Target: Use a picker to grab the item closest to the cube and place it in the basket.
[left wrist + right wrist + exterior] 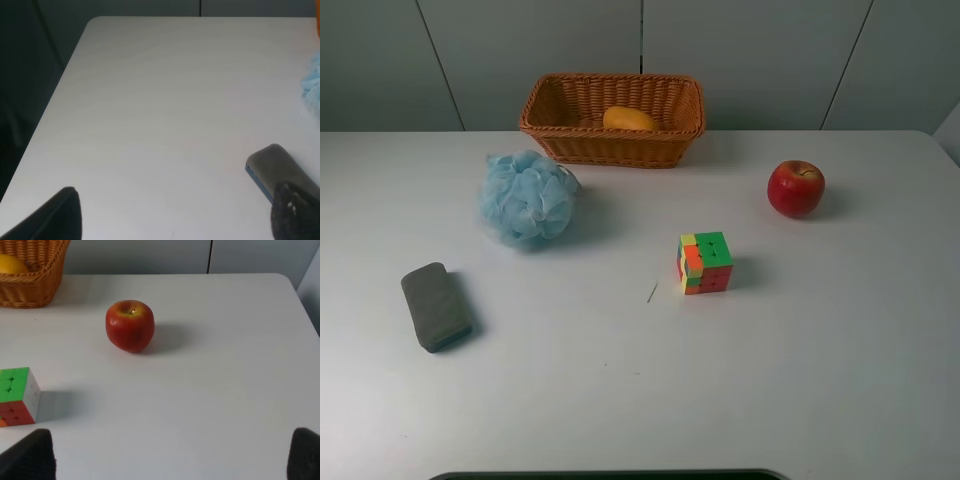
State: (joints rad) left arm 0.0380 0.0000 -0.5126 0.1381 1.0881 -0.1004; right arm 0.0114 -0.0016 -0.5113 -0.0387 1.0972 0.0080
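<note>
A coloured puzzle cube (704, 262) sits near the table's middle; it also shows in the right wrist view (17, 396). A red apple (796, 188) (130, 326) lies to its right and further back. A wicker basket (612, 118) (31, 275) stands at the back with a yellow fruit (629, 119) inside. Neither gripper shows in the exterior view. My left gripper (175, 215) is open, its fingertips (295, 212) well above the table, short of the grey eraser. My right gripper (165, 455) is open and empty, on the near side of the apple.
A light blue bath pouf (527, 196) (312, 82) lies left of the cube. A grey and blue eraser (435, 305) (272, 167) lies at the front left. The table's left edge (55, 90) and right corner (295, 290) show in the wrist views.
</note>
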